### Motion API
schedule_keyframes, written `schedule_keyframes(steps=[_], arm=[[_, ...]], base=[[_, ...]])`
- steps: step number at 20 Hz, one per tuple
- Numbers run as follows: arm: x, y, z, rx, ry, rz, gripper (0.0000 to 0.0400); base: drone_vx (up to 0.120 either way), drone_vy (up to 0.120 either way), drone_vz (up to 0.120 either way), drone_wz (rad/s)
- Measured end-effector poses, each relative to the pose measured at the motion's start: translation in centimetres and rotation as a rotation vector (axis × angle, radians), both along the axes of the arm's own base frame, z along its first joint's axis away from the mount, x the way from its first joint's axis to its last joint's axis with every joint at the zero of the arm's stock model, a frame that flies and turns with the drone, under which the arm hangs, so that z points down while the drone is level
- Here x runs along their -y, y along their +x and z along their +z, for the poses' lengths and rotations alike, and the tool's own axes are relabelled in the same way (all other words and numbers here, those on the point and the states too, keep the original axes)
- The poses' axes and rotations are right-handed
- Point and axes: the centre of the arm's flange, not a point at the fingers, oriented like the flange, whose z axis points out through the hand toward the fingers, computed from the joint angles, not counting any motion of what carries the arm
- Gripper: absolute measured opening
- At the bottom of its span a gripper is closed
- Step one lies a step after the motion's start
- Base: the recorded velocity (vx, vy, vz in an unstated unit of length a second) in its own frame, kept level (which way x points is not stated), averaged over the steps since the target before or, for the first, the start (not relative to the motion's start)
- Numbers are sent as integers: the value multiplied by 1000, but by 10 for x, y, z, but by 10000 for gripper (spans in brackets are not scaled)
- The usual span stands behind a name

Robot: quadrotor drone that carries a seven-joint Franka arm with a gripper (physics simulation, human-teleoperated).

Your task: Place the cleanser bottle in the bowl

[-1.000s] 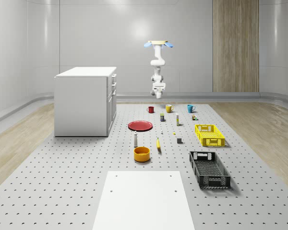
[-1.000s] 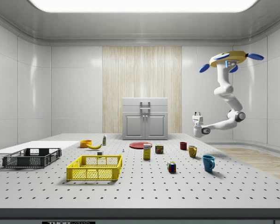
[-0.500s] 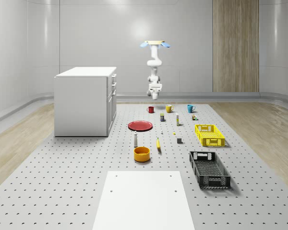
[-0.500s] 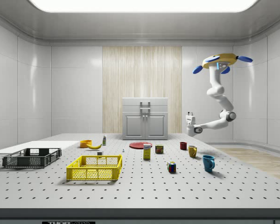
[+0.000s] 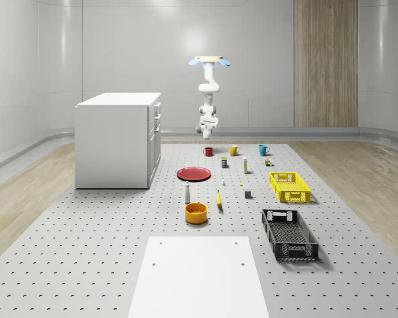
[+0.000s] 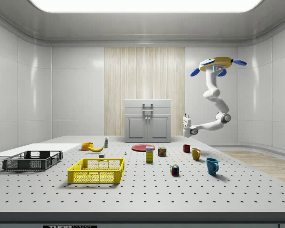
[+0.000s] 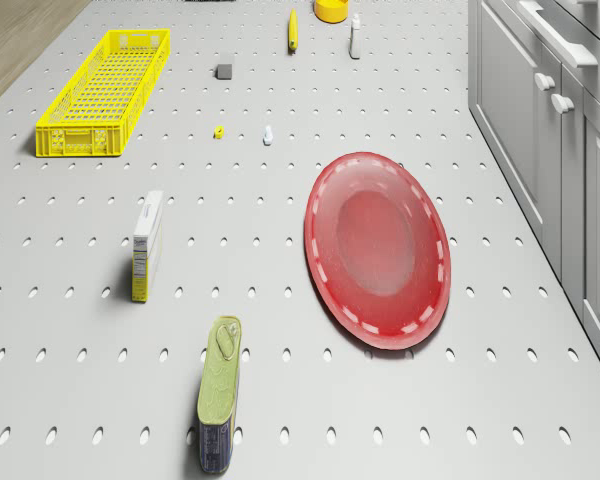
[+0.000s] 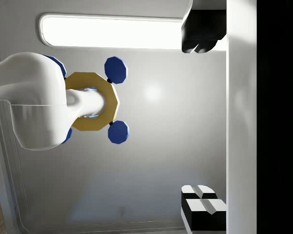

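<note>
Slim pale cleanser bottle (image 5: 188,193) upright on the table (image 5: 86,232), just behind the orange bowl (image 5: 196,212) and apart from it.

Long axis vertical, cap up. Near it, to the whole-scene view's right, a banana (image 5: 219,199) lying flat; farther back, a red plate (image 5: 194,173); off to the left, a white cabinet (image 5: 118,139). High above the table's far end, by the red mug (image 5: 208,151), the hovering drone (image 5: 209,60). Below it on the bent arm, well apart from the bottle, the gripper (image 5: 206,134), fingers (image 8: 202,36) spread wide apart.
</note>
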Motion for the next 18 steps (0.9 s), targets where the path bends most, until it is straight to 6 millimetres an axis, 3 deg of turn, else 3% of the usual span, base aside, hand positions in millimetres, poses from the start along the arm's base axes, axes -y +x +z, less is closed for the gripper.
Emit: schedule_keyframes(steps=[3,5,9,14,18], arm=[[-11,0,-3,2,-119,-3,400],[-22,0,-7,3,-238,-7,400],[-53,0,-29,5,-614,-18,400],[-81,2,-98,4,-1382,-43,400],[-60,5,-158,1,-2036,-66,400]], base=[[120,-120,0,0],[120,0,0,0],[120,0,0,0],[120,0,-24,0],[120,0,-120,0]])
